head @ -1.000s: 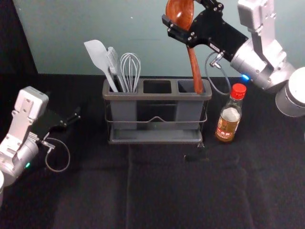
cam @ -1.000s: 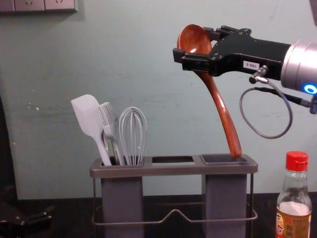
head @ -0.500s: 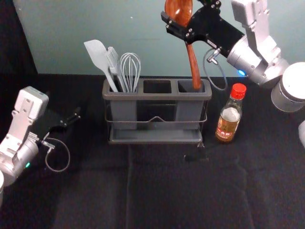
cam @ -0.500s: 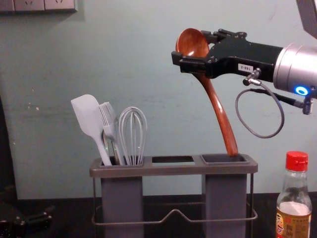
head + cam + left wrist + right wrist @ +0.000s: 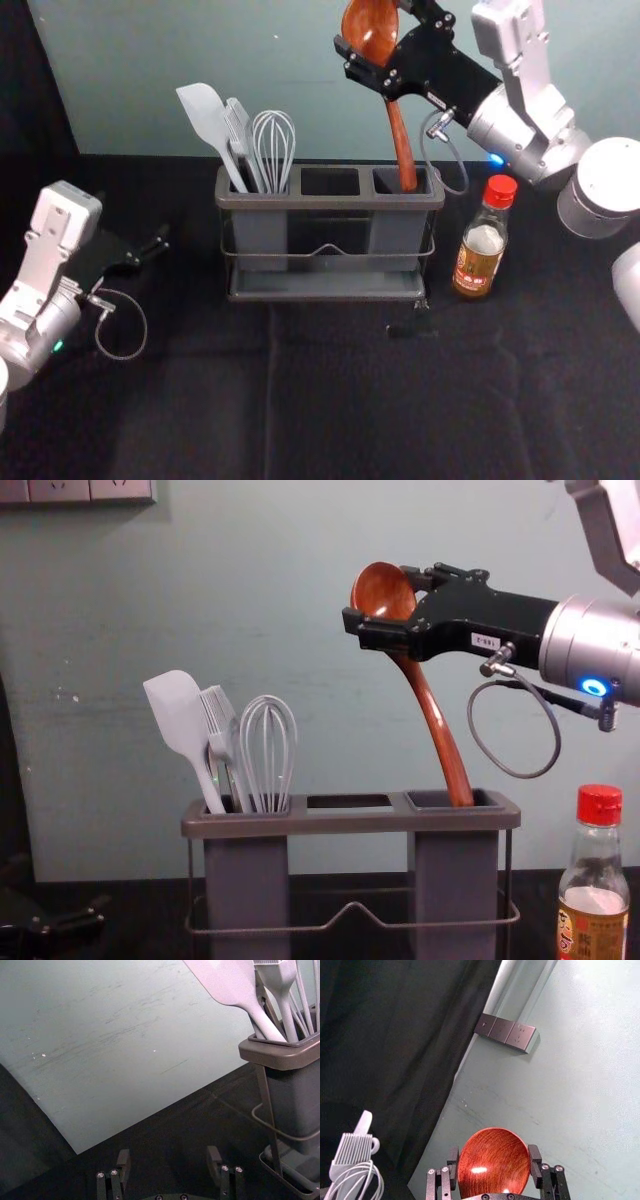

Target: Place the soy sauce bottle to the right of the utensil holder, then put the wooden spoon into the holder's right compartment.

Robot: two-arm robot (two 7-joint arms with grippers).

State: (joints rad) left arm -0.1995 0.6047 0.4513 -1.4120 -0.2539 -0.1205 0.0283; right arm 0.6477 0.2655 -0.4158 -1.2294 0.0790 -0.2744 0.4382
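Just inside the holder's [image 5: 330, 203] right compartment [image 5: 395, 235], the wooden spoon's [image 5: 399, 128] tip, bowl in right gripper's [image 5: 378, 598] grip; left gripper [image 5: 146, 224] open nearby.

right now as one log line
right pincer: holding wooden spoon above holder | handle: at right compartment mouth | soy sauce bottle: right of holder | left pincer: open, holder's left

The wooden spoon [image 5: 492, 1160] is reddish brown and grained, the bottle cap [image 5: 500, 191] red, the holder [image 5: 330, 203] grey, the tabletop [image 5: 330, 400] black.
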